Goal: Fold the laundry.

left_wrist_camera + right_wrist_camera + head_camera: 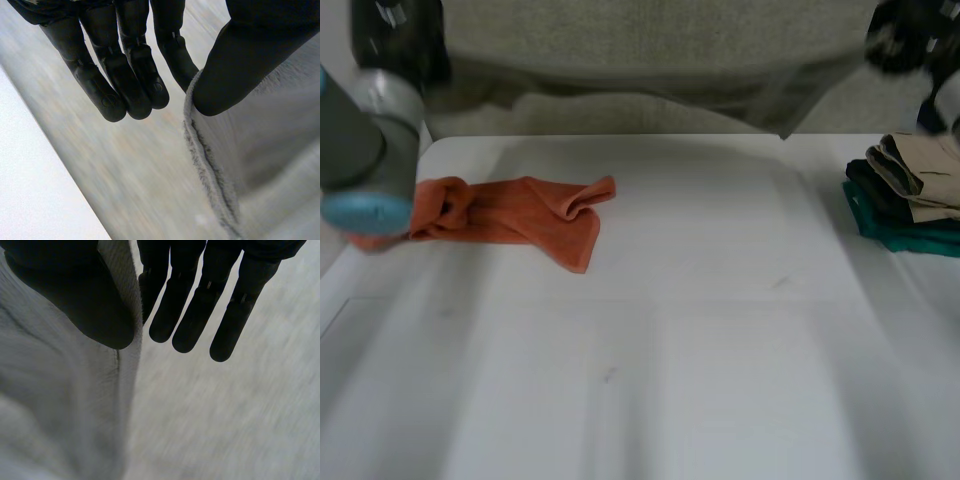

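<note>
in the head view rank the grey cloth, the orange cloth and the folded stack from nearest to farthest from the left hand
1. grey cloth: pinched by its edge in the left hand, held up across the far side.
2. orange cloth: crumpled on the table, on its left side, below that hand.
3. folded stack: at the table's right edge, farthest across.

On the table [700, 330], cloth [520, 215] left, stack [910, 195] right; towel [650, 60] hangs behind.
</note>
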You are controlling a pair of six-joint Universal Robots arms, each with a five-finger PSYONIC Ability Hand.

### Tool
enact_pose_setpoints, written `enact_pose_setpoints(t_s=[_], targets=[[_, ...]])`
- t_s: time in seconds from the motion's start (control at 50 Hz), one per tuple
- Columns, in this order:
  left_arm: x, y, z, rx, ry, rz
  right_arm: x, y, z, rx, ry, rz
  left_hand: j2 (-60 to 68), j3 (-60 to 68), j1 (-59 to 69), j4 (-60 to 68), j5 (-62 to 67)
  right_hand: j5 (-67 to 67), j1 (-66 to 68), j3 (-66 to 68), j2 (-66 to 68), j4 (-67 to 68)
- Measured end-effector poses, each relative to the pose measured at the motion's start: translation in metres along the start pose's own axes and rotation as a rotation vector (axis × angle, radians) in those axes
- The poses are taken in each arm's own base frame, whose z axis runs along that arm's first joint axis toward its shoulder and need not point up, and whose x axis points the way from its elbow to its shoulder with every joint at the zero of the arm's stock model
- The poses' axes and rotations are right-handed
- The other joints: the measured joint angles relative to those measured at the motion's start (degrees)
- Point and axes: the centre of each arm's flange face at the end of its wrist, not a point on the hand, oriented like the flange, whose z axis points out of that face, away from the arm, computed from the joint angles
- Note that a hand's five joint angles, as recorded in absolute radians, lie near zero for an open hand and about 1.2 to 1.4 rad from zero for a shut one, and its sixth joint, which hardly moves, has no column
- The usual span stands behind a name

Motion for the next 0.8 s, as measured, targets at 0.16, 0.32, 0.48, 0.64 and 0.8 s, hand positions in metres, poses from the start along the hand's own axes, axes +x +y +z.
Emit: enact_pose_setpoints(t_s=[0.16, 0.32, 0.48, 0.64, 0.8], targets=[[0.028, 0.093, -0.065, -0.296, 0.205, 0.113, -0.012, 0.085, -0.069, -0.385, -0.069, -0.001, 0.00, 0.00, 0.00, 0.00, 0.00, 0.14, 0.00, 0.00, 0.00, 0.00], [0.036, 0.118, -0.112, -0.484, 0.349, 0.282, -0.021, 0.111, -0.123, -0.650, -0.094, -0.078, 0.00, 0.00, 0.00, 0.00, 0.00, 0.15, 0.00, 0.00, 0.00, 0.00], [0.023, 0.087, -0.159, -0.684, 0.458, 0.402, -0.020, 0.064, -0.153, -0.798, -0.102, -0.135, 0.00, 0.00, 0.00, 0.00, 0.00, 0.15, 0.00, 0.00, 0.00, 0.00], [0.008, 0.039, -0.233, -0.929, 0.662, 0.453, -0.016, 0.017, -0.195, -0.986, -0.193, -0.254, 0.00, 0.00, 0.00, 0.00, 0.00, 0.15, 0.00, 0.00, 0.00, 0.00], [0.004, 0.010, -0.231, -0.832, 0.688, 0.457, -0.021, 0.023, -0.206, -1.049, -0.299, -0.306, 0.00, 0.00, 0.00, 0.00, 0.00, 0.15, 0.00, 0.00, 0.00, 0.00]])
